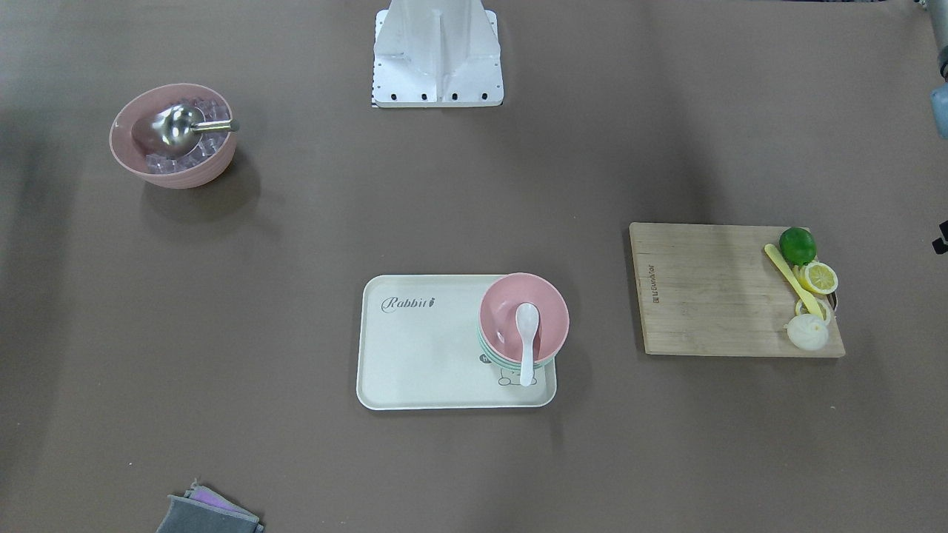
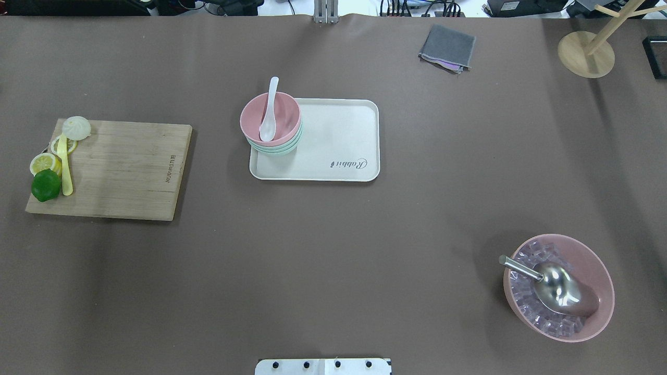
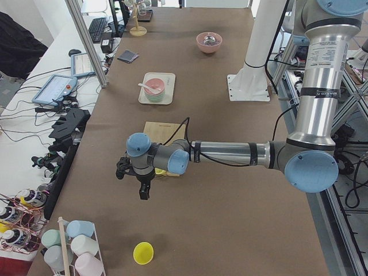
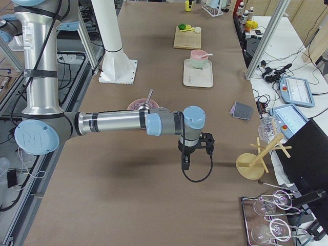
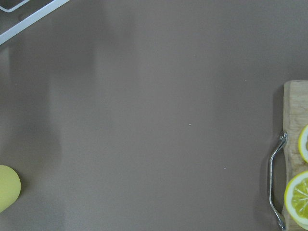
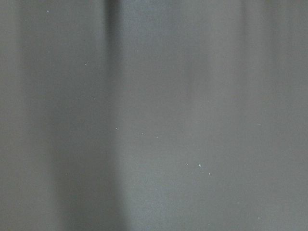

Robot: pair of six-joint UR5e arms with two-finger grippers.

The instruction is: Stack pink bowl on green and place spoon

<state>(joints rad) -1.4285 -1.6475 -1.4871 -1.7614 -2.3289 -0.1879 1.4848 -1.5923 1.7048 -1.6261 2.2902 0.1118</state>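
The pink bowl (image 1: 503, 311) sits nested on top of the stack of mint-green bowls (image 1: 511, 360), at one end of a cream tray (image 1: 422, 348). The white spoon (image 1: 526, 333) lies in the pink bowl, its handle over the rim. The overhead view shows the same pink bowl (image 2: 286, 112), green stack (image 2: 276, 148) and spoon (image 2: 269, 117). My left gripper (image 3: 142, 187) hangs over the table's left end, far from the tray. My right gripper (image 4: 185, 159) hangs over the right end. Both point down with nothing seen in them; I cannot tell if they are open or shut.
A wooden cutting board (image 2: 125, 166) holds a lime, lemon slices, an onion and a long yellow utensil (image 2: 65, 166). A second pink bowl with ice and a steel scoop (image 2: 557, 286) stands at the right. There is also a grey cloth (image 2: 448, 48), a wooden stand (image 2: 586, 52) and a yellow cup (image 3: 143, 252).
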